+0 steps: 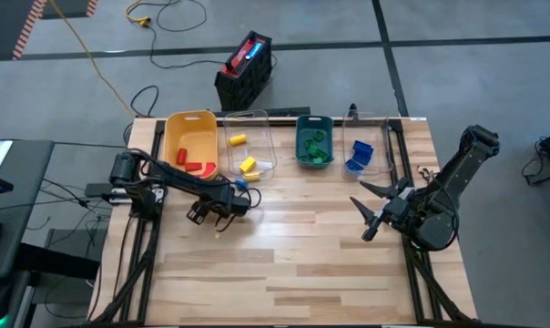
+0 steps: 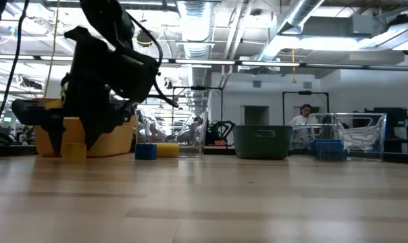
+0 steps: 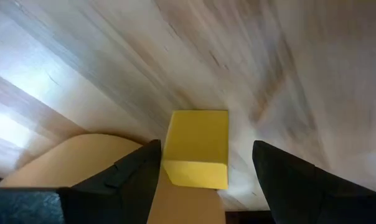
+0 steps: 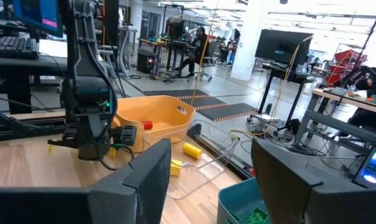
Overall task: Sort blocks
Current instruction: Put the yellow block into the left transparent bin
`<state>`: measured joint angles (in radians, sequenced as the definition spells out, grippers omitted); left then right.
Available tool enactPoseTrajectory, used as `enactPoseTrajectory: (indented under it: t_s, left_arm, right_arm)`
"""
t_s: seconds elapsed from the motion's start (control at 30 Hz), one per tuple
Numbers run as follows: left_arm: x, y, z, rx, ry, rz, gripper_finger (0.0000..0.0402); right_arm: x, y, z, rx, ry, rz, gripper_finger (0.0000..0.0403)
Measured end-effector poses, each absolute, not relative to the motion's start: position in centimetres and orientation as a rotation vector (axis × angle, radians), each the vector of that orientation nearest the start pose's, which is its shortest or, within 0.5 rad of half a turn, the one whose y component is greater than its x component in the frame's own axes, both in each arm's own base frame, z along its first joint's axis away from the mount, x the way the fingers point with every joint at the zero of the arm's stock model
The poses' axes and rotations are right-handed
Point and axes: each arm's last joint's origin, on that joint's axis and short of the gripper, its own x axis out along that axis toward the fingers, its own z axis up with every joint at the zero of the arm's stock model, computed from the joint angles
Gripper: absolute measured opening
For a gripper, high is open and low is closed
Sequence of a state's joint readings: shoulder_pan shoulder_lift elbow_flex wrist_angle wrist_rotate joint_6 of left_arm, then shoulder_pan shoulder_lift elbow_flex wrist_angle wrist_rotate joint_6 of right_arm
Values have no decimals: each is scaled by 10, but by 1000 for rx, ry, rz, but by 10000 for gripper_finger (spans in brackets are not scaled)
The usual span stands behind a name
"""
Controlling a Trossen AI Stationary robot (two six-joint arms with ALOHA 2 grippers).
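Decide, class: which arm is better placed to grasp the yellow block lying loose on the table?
The left. Its tool is open straight over the yellow block, one finger on each side. The right tool hangs open across the table, away from any loose block.

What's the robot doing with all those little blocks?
It is sorting blocks by colour into bins at the back of the table. Red ones lie in the yellow bin, yellow ones in a clear bin, green ones in the teal bin and blue ones in another clear bin. The left gripper is down at the table, open around a yellow block. A blue block sits on the table nearby. The right gripper waits open at the right side.
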<state>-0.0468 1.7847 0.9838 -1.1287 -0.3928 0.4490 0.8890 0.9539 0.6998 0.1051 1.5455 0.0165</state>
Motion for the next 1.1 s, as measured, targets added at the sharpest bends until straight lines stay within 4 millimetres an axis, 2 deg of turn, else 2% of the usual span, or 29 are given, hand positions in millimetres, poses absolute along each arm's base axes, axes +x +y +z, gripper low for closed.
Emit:
enactPoseTrajectory:
  t_s: [0.17,0.3,0.47,0.57,0.83,0.97,1.1]
  left_arm:
    - [253,-2,134,767,1946,-208,240]
    - [251,-1,130,782,1939,-235,202]
    - [252,-4,130,782,1919,-208,135]
    - [255,-8,134,756,1920,-159,127]
    - [285,-22,177,674,1811,-14,127]
    - [295,-23,206,677,1643,62,127]
    - [291,-15,240,672,1453,172,127]
  right_arm:
    - [141,127,305,-132,49,-655,235]
    - [141,127,305,-131,49,-655,235]
    - [141,127,305,-132,49,-655,235]
    - [141,127,305,-135,50,-655,235]
    - [142,128,303,-135,55,-617,235]
    - [149,130,297,-178,77,-612,235]
    - [153,127,297,-174,78,-644,235]
